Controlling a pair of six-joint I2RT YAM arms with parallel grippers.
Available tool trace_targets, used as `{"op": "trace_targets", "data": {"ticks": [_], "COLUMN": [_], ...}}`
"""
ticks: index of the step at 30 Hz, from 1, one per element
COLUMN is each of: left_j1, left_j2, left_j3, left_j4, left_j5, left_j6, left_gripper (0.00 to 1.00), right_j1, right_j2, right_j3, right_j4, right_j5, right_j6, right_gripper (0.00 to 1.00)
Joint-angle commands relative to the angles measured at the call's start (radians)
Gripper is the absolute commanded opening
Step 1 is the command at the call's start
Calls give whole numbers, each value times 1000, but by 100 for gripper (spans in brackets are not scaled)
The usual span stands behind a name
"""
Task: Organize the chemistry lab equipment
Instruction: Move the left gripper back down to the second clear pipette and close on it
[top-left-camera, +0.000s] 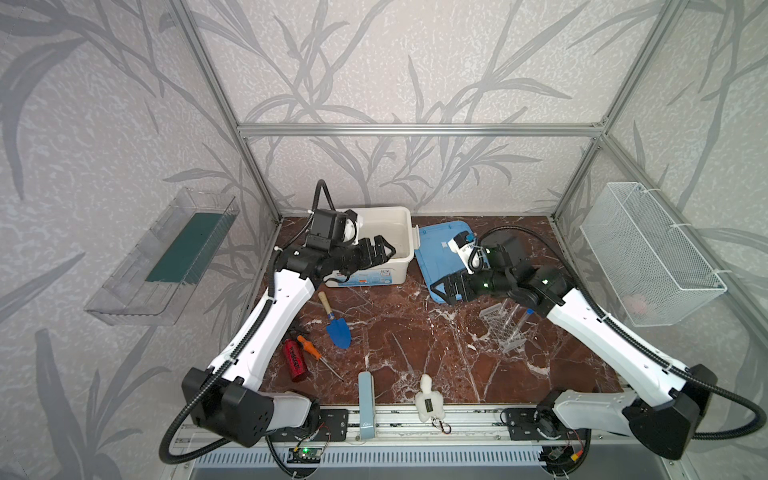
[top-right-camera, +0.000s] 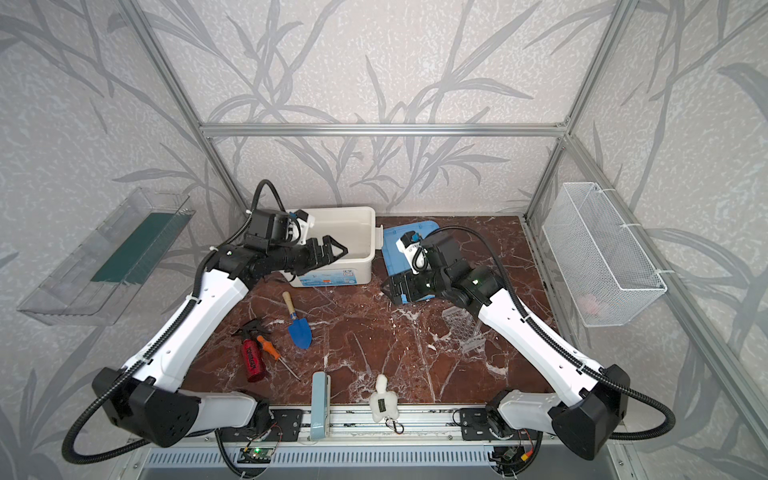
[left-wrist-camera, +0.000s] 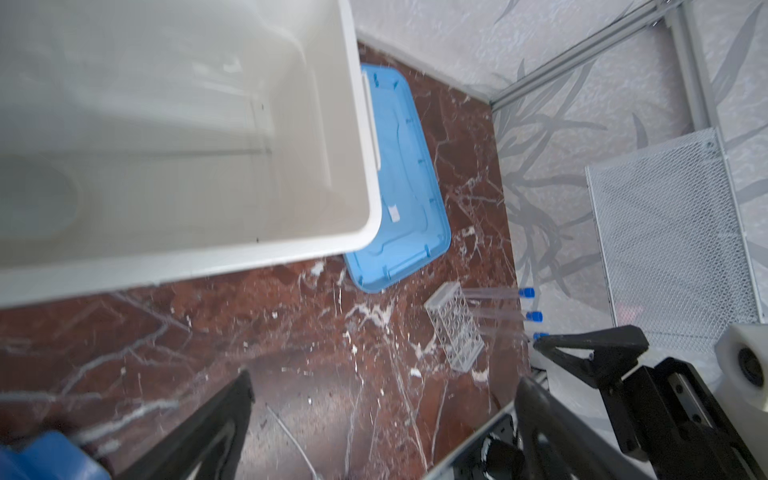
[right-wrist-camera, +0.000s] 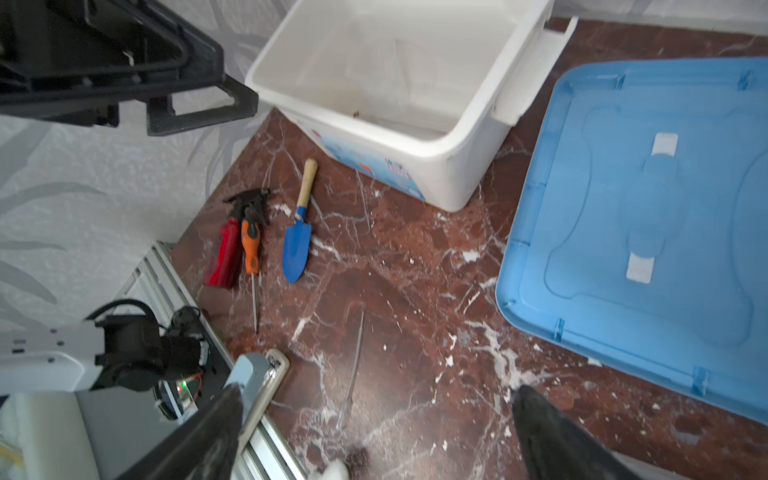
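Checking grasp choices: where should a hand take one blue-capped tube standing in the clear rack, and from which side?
Grip the tube just under its blue cap, coming from above. The tubes stand roughly upright with lower ends down in the rack, so likely only the tops are free, and a straight lift should clear the holes.

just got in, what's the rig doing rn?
Both arms are empty-handed. The left tool hangs open over the white bin, which holds some clear items. The right tool is open above the near edge of the blue lid beside the bin. The rack with three blue-capped tubes stands outside the bin, and a thin rod lies loose.
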Motion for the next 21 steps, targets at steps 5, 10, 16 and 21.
{"op": "trace_targets", "data": {"ticks": [5,10,16,21], "left_j1": [-219,-342,-435,-484], "left_j2": [-61,-107,-51,-27], "left_j3": [-223,-355,-425,-502], "left_j4": [8,37,48,125], "left_j5": [-94,-237,-265,-273], "left_j6": [-158,-284,-451,-676], "left_gripper": [95,92,85,74], "right_j1": [39,39,42,42], "right_j2": [-88,-125,-223,-250], "right_j3": [-210,-273,-360,-391], "right_j4": [23,39,136,160], "right_j5": [74,81,119,131], "right_j6": [35,73,69,82], "right_gripper": [99,99,100,99]}}
